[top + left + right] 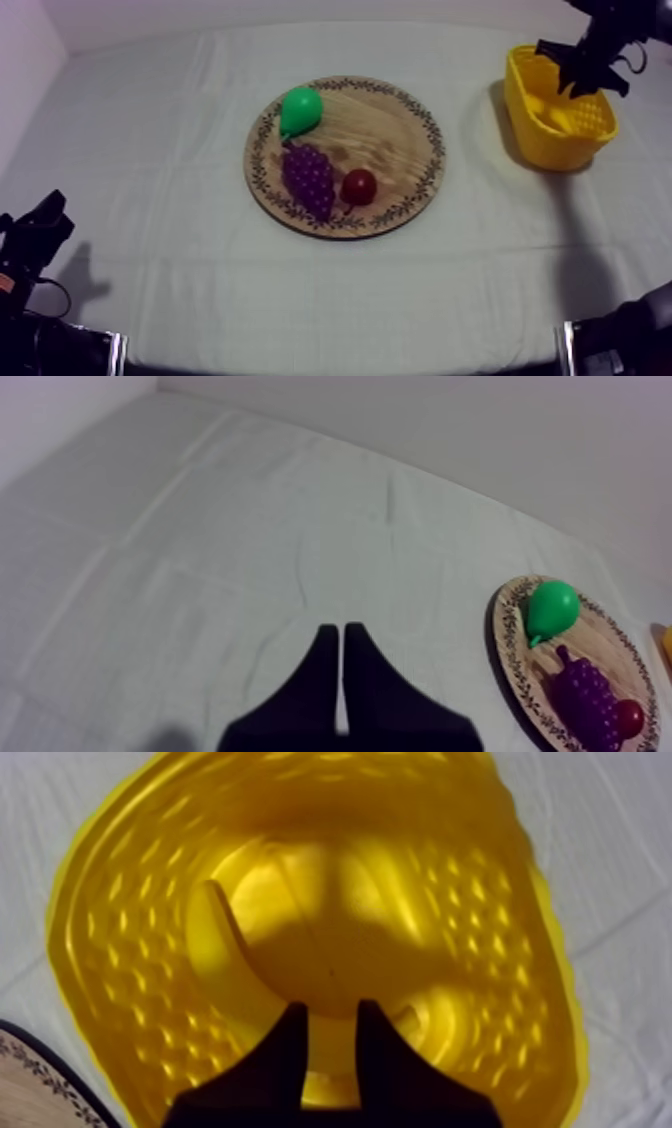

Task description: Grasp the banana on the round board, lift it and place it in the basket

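Note:
The banana (238, 964) lies curved on the floor of the yellow basket (120, 942), free of any grip. My right gripper (333, 1037) hangs open just above it, with nothing between the fingers. From above, that gripper (577, 74) is over the basket (545, 142) at the far right of the table. The round wooden board (392, 138) in the middle carries a green pear (300, 108), purple grapes (309, 177) and a small red fruit (359, 185). My left gripper (44, 216) rests shut at the near left; its fingers (341, 634) lie together over bare cloth.
The grey-white cloth has creases across it. In the left wrist view the board (604, 638) with the pear (552, 606), grapes (585, 696) and red fruit (629, 719) lies off to the side. The board's rim (30, 1077) lies close beside the basket.

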You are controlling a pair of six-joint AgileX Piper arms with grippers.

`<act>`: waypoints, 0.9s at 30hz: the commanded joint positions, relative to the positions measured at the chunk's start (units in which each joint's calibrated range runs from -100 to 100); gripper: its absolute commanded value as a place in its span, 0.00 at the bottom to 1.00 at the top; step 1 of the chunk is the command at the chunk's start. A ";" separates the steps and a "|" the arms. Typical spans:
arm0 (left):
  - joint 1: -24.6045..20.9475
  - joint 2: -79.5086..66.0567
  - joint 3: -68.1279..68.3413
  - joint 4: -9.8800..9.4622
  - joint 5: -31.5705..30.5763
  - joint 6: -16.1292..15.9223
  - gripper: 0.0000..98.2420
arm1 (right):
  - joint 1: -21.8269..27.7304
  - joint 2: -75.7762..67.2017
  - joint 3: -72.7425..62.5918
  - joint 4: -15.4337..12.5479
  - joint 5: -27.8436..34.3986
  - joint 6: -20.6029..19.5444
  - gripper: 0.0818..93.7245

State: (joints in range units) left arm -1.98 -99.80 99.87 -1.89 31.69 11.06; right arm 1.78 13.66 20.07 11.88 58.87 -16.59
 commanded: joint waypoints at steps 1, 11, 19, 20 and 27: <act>-0.01 -0.03 0.02 0.01 0.00 0.02 0.00 | 0.64 -5.07 4.07 -0.71 -2.24 -0.60 0.11; -0.01 -0.03 0.02 0.01 0.00 0.02 0.00 | 2.92 -30.24 22.61 -3.93 -12.53 3.82 0.06; -0.01 -0.03 0.02 0.01 0.00 0.02 0.00 | 3.05 -51.05 37.90 -6.04 -17.12 8.57 0.01; -0.01 -0.03 0.02 0.01 0.00 0.03 0.00 | 2.75 -53.41 39.64 -5.90 -17.40 8.69 0.01; -0.01 -0.03 0.02 0.01 0.00 0.02 0.00 | 1.12 -69.40 53.83 -5.64 -20.94 10.01 0.00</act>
State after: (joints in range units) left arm -1.98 -99.80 99.87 -1.89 31.69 11.08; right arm 3.03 -47.47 68.13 6.50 38.65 -7.21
